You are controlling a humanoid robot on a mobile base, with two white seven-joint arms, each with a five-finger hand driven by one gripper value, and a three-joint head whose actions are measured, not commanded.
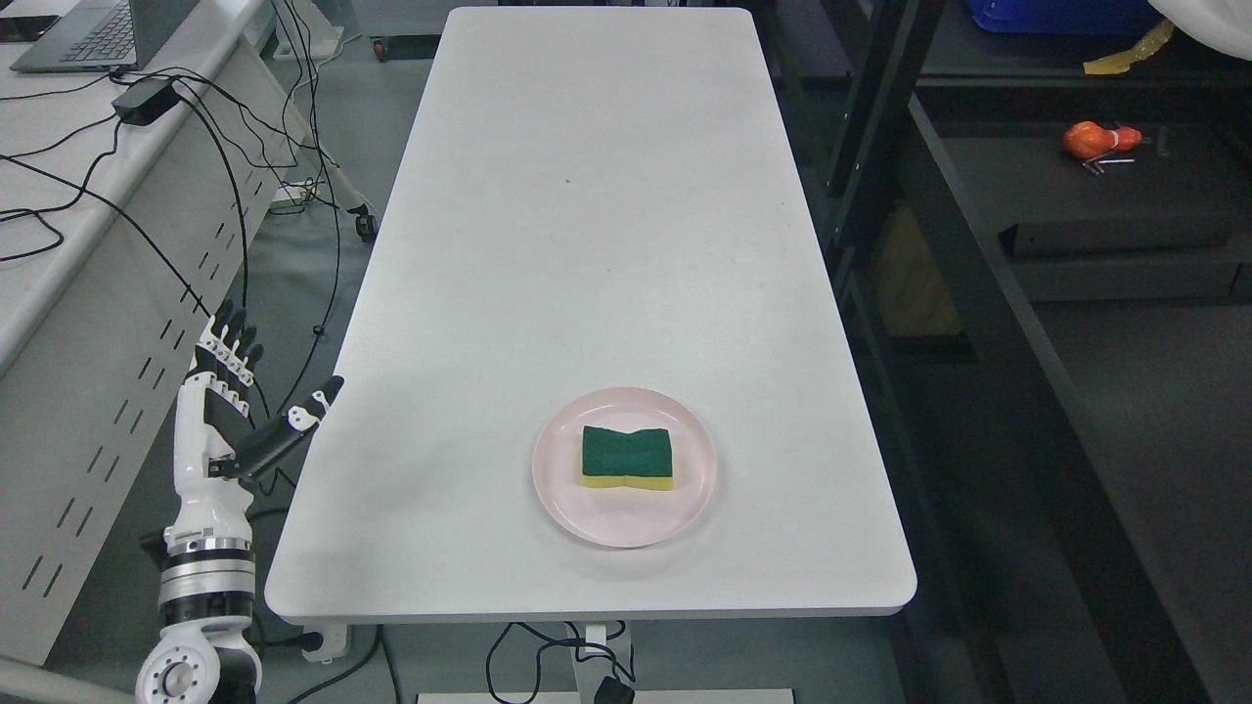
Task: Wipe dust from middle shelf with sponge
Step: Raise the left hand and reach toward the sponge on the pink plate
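In the head view, a long white table (587, 244) runs from the bottom of the frame up to the top centre. Near its lower end, a little right of the middle, sits a round pink plate (626, 523), and on the plate lies the sponge (627, 457), green scouring side up with its yellow layer showing along the lower edge. Nothing touches the sponge. The left hand (220, 411) rises at the lower left of the frame, just off the table's left edge, its arm coming up from the bottom corner. Its fingers (227, 342) are stretched out straight and point upward, the thumb is splayed toward the table, and it grasps nothing. The hand is well apart from the plate. At the upper left stands a second white desk (59, 284) with a laptop (88, 34), a black power adapter (147, 100) and black cables trailing down its side. Along the right side of the frame is a dark shelf unit (1076, 196), with an orange-red object (1097, 140) resting on one of its levels in the upper right.
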